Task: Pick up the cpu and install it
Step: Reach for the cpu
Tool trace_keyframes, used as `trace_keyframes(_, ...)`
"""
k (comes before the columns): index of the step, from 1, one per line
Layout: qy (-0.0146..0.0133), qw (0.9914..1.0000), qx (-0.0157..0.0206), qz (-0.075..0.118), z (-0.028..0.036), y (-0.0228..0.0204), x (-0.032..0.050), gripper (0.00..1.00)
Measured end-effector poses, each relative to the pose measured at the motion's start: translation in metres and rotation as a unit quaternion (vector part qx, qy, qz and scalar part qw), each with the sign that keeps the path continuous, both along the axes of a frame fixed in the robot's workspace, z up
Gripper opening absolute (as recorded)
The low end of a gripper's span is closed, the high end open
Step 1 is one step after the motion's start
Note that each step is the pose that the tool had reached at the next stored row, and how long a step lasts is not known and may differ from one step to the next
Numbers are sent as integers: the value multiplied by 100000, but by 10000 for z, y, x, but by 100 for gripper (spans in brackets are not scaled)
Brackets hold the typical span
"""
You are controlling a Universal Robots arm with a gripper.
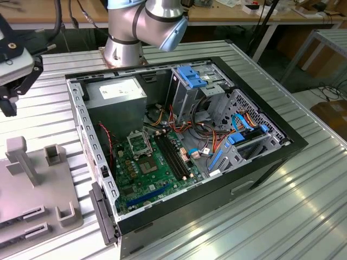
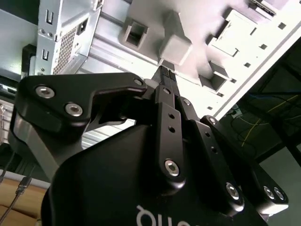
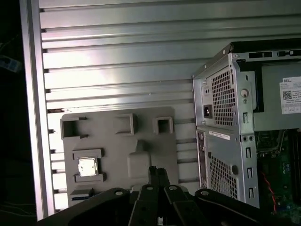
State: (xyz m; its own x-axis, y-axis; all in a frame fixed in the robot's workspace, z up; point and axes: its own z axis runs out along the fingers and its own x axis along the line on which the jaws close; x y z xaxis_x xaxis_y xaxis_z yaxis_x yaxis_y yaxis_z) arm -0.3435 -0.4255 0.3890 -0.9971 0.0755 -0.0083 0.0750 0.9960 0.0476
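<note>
Hand [image 3: 157,172] pressed together, pointing down above grey fixture [image 3: 117,141]; cpu [image 3: 87,167] in fixture pocket nearby.

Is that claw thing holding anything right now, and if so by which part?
Nothing. The end effector is shut and empty above the grey tray, where the cpu lies in its pocket.

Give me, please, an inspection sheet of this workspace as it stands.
Surface: ribbed metal table carrying an open computer case and a grey fixture.
Job's things: cpu sits in a fixture pocket, ungripped; socket frame open inside the case.
Clutter: nothing seen.
Grippers: gripper shut, empty, over the fixture, apart from the cpu.
Cables: red, orange and blue wires inside the case.
Surroundings: wooden benches behind the table.
</note>
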Motion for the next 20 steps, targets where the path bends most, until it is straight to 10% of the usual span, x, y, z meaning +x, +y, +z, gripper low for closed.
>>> trace_keyframes(2, 385, 99999, 31, 12, -1, -1, -17, 11)
trace_keyframes(9, 393, 99985, 73, 1657, -6, -2, -76, 11)
trace_keyframes(15, 405, 99984, 105, 1733, -20, -28, -486, 11)
trace_keyframes(20, 628, 99983, 116, 1737, -34, -104, -659, 11)
